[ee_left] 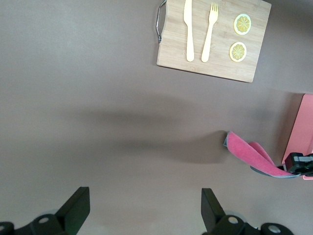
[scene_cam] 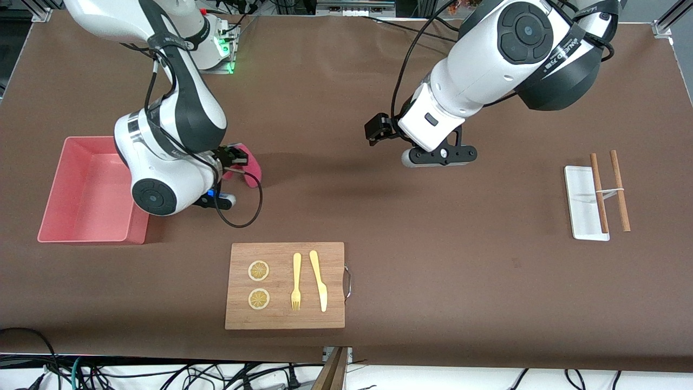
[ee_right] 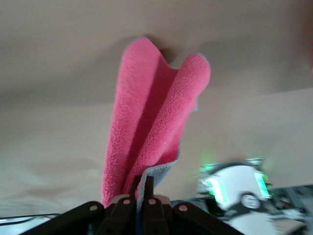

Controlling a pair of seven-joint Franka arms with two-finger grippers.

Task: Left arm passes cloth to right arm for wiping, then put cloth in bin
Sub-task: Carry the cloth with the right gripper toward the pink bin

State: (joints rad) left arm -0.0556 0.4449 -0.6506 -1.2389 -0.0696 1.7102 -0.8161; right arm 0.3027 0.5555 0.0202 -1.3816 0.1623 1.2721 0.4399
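My right gripper [scene_cam: 238,158] is shut on the magenta-red cloth [scene_cam: 250,168], which hangs folded from it well above the table beside the pink bin [scene_cam: 86,189]. In the right wrist view the cloth [ee_right: 151,122] is pinched between the fingers, its grey underside showing at the pinch. It also shows in the left wrist view [ee_left: 247,152]. My left gripper [scene_cam: 439,155] is open and empty, up over the middle of the table toward the left arm's end; its fingers [ee_left: 76,208] stand wide apart over bare table.
A wooden cutting board [scene_cam: 285,285] with a fork, a knife and two lemon slices lies nearer the front camera. A small white tray [scene_cam: 582,203] with two wooden sticks lies at the left arm's end.
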